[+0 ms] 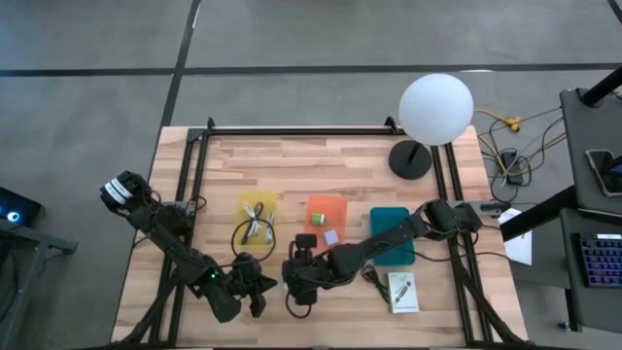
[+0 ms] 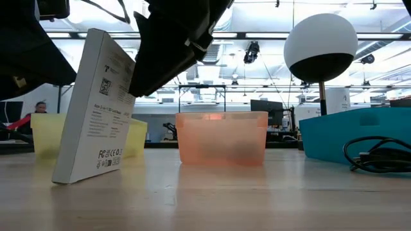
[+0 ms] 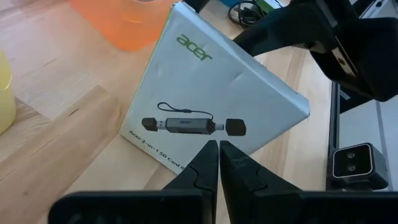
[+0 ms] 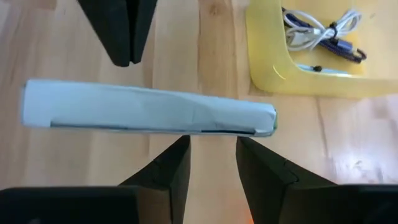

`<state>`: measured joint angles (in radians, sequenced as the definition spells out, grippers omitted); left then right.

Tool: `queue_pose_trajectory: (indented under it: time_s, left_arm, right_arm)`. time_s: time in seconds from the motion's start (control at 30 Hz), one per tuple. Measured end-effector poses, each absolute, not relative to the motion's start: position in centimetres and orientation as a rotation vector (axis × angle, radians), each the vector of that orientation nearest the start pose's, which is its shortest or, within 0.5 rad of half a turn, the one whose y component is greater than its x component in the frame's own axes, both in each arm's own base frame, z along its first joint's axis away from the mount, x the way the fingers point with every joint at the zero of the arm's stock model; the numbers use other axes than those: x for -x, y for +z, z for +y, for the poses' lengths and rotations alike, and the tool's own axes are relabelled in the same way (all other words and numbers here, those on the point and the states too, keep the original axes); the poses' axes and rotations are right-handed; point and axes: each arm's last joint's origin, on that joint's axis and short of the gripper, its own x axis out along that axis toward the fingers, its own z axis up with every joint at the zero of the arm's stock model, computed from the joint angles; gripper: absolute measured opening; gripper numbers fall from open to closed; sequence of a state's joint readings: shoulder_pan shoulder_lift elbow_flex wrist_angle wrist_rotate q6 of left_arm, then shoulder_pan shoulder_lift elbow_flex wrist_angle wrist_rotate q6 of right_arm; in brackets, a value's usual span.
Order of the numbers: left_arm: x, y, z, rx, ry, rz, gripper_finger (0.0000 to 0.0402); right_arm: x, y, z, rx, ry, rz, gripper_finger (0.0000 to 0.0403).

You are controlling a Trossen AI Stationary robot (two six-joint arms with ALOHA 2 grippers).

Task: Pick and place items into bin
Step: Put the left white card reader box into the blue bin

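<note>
A white Acer card-reader packet (image 3: 211,81) stands tilted on its lower edge on the table (image 2: 212,199), between my two grippers near the near edge. It shows leaning in the low view (image 2: 96,109) and edge-on in the right wrist view (image 4: 149,115). My left gripper (image 3: 219,149) (image 1: 255,292) is shut, its tips pointing at the printed face. My right gripper (image 4: 212,146) (image 1: 294,277) is part open on the packet's other side. Cords (image 4: 323,34) lie in the yellow bin (image 1: 258,219). My left gripper's shut tips stand right at the packet's printed face well above its lower edge (image 3: 186,163); whether they touch it, I cannot tell. My right gripper is part open and tilted down, coming from the table's right. The packet's back, near its upper edge (image 2: 128,70), leans against its fingers (image 2: 164,58). The lower edge (image 2: 90,174) rests on the table.
An orange bin (image 1: 328,214) and a teal bin (image 1: 392,235) stand right of the yellow one. A green cube (image 1: 306,240) and a pale cube (image 1: 331,236) lie in the orange bin. A black cord (image 1: 374,275) and another white packet (image 1: 401,290) lie near the right. A globe lamp (image 1: 436,109) stands far right.
</note>
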<state>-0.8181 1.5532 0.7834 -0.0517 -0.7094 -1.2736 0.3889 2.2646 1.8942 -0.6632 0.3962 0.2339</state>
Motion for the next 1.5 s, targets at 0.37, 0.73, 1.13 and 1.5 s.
queue_pose_trajectory:
  time_s: [0.37, 0.73, 1.13, 1.5]
  left_arm:
    - [-21.7, 17.4, -20.0, 0.671, 0.282, 0.535, 0.0]
    - [-22.3, 17.8, -19.8, 0.621, 0.219, 0.548, 0.0]
    - [-22.7, 17.8, -19.3, 0.584, 0.225, 0.549, 0.0]
    - [-22.8, 18.1, -19.2, 0.59, 0.225, 0.53, 0.0]
  right_arm:
    - [-45.6, 19.3, 17.8, 0.085, -0.055, 0.954, 0.0119]
    - [-46.1, 21.2, 18.2, -0.005, -0.03, 0.902, 0.0119]
    - [-46.3, 21.1, 17.7, -0.017, -0.048, 0.902, 0.0118]
    - [-46.2, 21.0, 17.7, -0.037, -0.057, 0.909, 0.0118]
